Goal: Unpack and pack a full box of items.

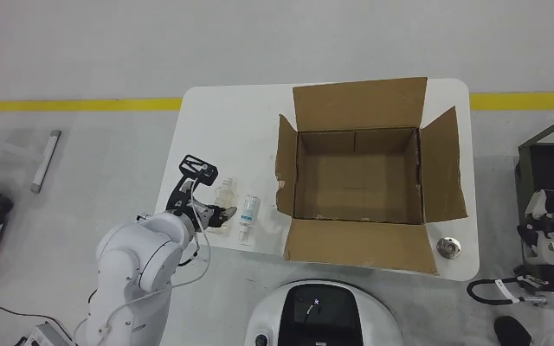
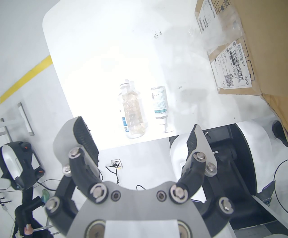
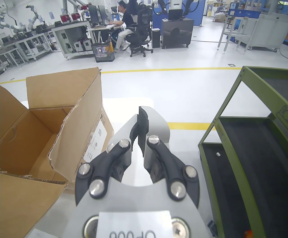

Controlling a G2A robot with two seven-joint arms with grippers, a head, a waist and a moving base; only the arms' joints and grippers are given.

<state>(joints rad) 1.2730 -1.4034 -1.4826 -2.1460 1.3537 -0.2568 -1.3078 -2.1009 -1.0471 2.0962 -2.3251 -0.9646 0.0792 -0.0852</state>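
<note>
Bright, even light from overhead, with shadows faint and soft. In the left wrist view the white table point(image 2: 94, 58) glares almost to blankness, and a pale haze washes over the cardboard box point(image 2: 258, 45). In the right wrist view the yellow floor line point(image 3: 171, 69) bows where the lens bends things.

1. A white shipping label point(image 2: 235, 66) is sticking to the outer wall of the cardboard box point(image 2: 265, 33), carrying barcodes, a square code and small print.
2. A second label point(image 2: 205, 19) is sitting farther along that wall under clear tape, showing a barcode.
3. The spray bottle point(image 2: 160, 106) is wearing a white wrap with a barcode and teal lines, too small to make out.
4. The clear bottle point(image 2: 132, 110) is showing a blue-and-white strip point(image 2: 123, 121).
5. A white tag point(image 3: 132, 225) at the base of the right gripper point(image 3: 141, 117) is showing dark characters upside down, partly cut off.
</note>
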